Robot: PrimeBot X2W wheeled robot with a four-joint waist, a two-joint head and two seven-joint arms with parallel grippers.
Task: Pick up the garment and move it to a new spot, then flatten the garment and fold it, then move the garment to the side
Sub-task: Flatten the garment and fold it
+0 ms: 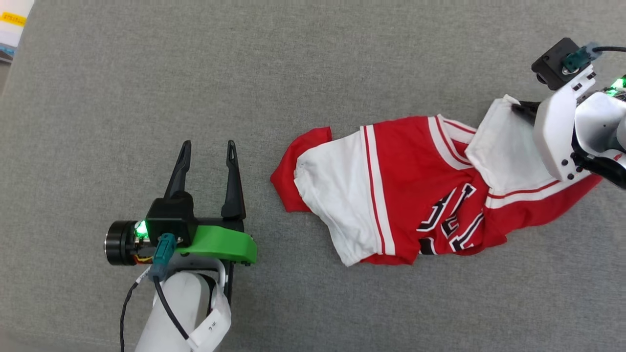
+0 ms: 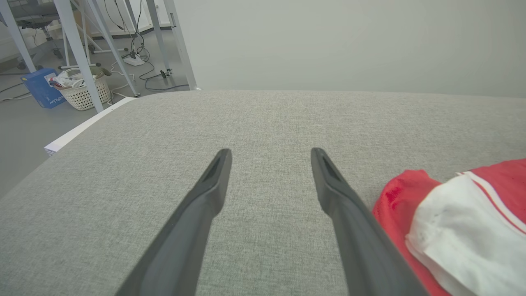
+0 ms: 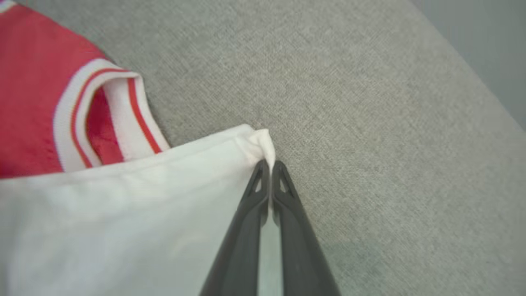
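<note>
The garment point(image 1: 415, 190), a red jersey with white sleeves, striped trim and black lettering, lies crumpled across the grey surface right of centre. My right gripper point(image 3: 270, 164) is shut on the corner of a white sleeve point(image 3: 230, 156), the cloth pinched between its fingertips. In the head view the right arm's white wrist point(image 1: 562, 127) covers that sleeve's far end at the right edge. My left gripper point(image 1: 208, 149) stands open over bare cloth to the garment's left, holding nothing. The garment's red and white end point(image 2: 460, 222) lies just right of the left fingers point(image 2: 345, 197).
A grey fabric surface point(image 1: 146, 73) spreads under everything. Past its edge in the left wrist view are metal frame legs point(image 2: 78, 53), a white basket point(image 2: 84, 92), a blue box point(image 2: 41, 88) and cables on the floor. A pale wall rises behind.
</note>
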